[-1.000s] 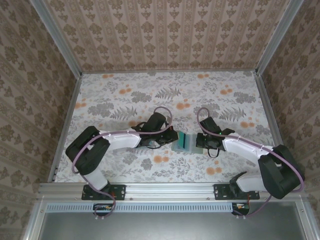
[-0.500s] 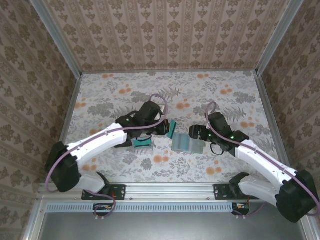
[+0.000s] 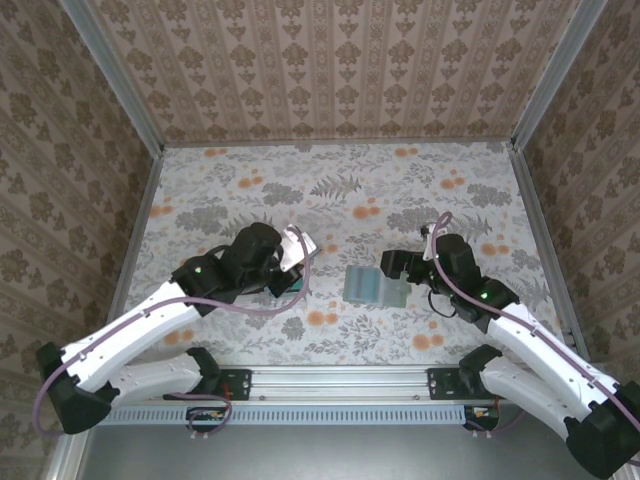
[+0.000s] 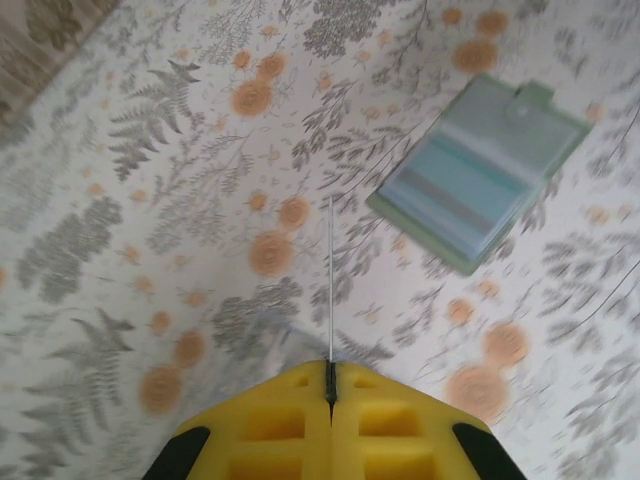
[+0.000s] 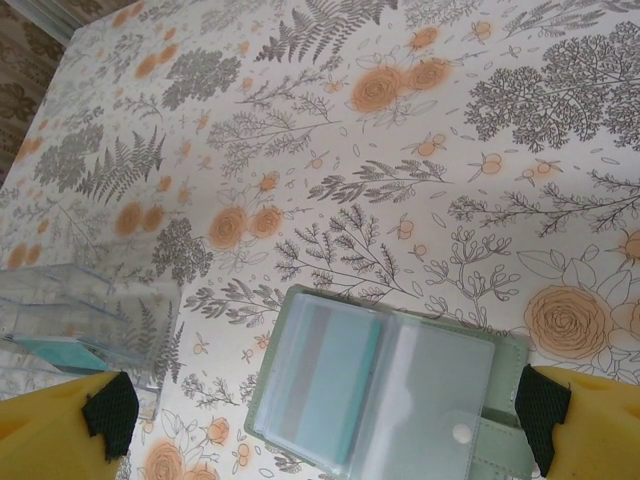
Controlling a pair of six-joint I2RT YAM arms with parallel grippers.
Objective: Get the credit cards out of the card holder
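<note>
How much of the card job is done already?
Partway. A teal card already lies in the clear tray. The left gripper is shut on a second card, seen edge-on. The card holder lies open, and a third card sits in its pocket, so that one is left to pull out.

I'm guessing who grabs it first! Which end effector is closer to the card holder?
Right. The right end effector is open close by the card holder; the left end effector is farther off to its left, pinching a credit card.
</note>
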